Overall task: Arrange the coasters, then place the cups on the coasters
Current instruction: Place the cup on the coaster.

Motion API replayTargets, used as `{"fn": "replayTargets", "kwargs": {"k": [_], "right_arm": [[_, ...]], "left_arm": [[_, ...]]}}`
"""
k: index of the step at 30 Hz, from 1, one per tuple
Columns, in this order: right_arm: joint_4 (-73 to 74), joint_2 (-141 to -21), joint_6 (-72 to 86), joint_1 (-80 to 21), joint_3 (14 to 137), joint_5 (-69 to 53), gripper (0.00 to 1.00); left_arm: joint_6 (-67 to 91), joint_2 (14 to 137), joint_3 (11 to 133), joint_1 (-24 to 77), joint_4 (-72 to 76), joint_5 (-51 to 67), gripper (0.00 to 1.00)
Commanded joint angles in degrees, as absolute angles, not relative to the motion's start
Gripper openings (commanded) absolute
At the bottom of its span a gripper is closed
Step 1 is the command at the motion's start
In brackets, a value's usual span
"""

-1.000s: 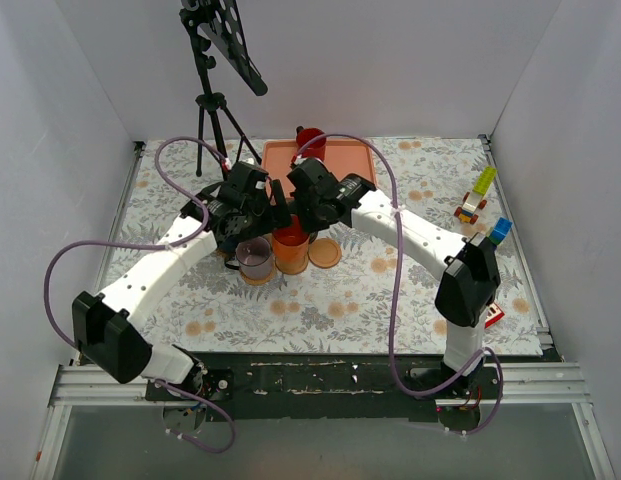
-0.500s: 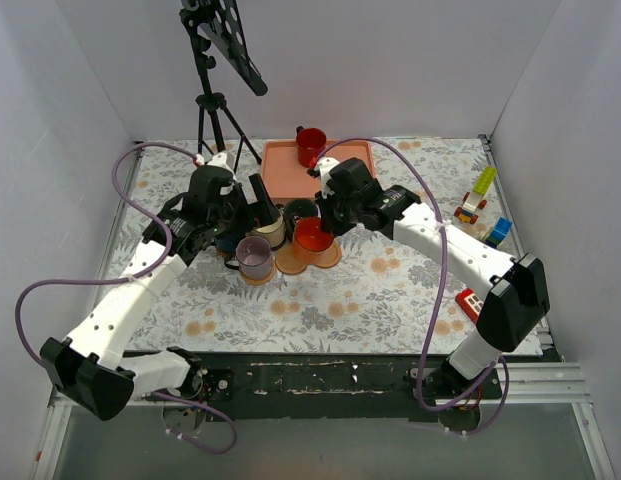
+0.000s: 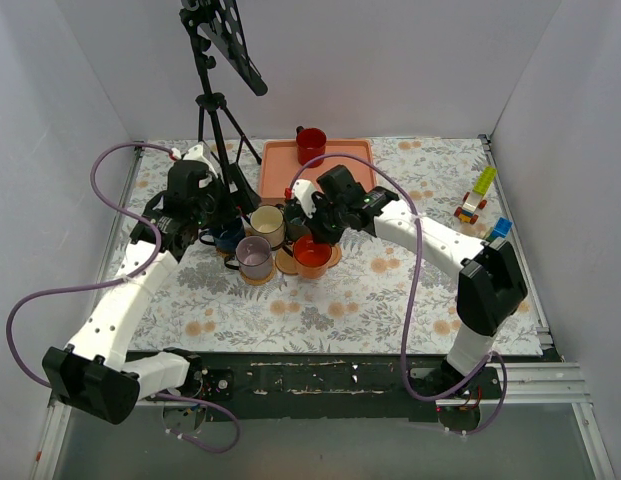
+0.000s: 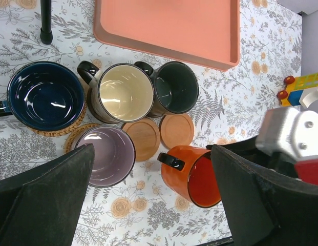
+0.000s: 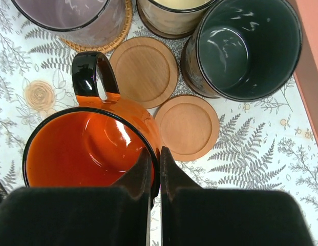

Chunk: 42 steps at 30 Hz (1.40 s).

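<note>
Right claw point(image 5: 153, 159): shut narrow on the rim of the orange cup point(image 5: 92, 148), one finger inside the wall and one outside.
Left claw point(image 4: 151, 159): spread wide, holding nothing, hanging over the cluster of cups.
Risk, grip: I pinch only one thin stretch of rim and the cup looks tilted, so I judge it could swing or slip out.
Risk, neighbours: the dark green cup point(image 5: 243, 48) and lilac cup point(image 5: 71, 15) crowd the free spots, and the orange handle could knock one.
Risk, landing: set down half off a disc, the cup would rock.
Orange cup to claw: directly at my fingertips, handle pointing away; I cannot tell if its base is off the table.
Coasters to claw: one bare brown coaster point(image 5: 143, 72) lies just past the handle, another point(image 5: 188, 127) just beside the cup.
Red cup point(image 3: 310, 140): on the pink tray point(image 3: 340, 160), well apart.
</note>
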<state>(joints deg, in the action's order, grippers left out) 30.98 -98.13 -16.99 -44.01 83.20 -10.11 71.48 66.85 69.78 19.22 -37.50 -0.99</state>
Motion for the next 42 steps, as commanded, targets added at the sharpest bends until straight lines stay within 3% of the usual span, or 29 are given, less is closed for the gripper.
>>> {"fn": "replayTargets", "kwargs": {"k": [1, 8, 42], "right_arm": [[27.51, -100.36, -23.28, -44.03, 88.94, -12.83, 0.01], [29.45, -105.47, -24.43, -44.03, 93.51, -12.39, 0.01], [22.59, -110.04, -20.13, -44.47, 92.9, -10.99, 0.01]], "left_arm": [[68.91, 66.88, 70.84, 18.81, -36.21, -1.32, 0.98], [68.38, 68.99, 71.63, 18.54, -35.42, -1.58, 0.98], [67.94, 71.37, 72.86, 18.46, -35.42, -1.67, 0.98]]}}
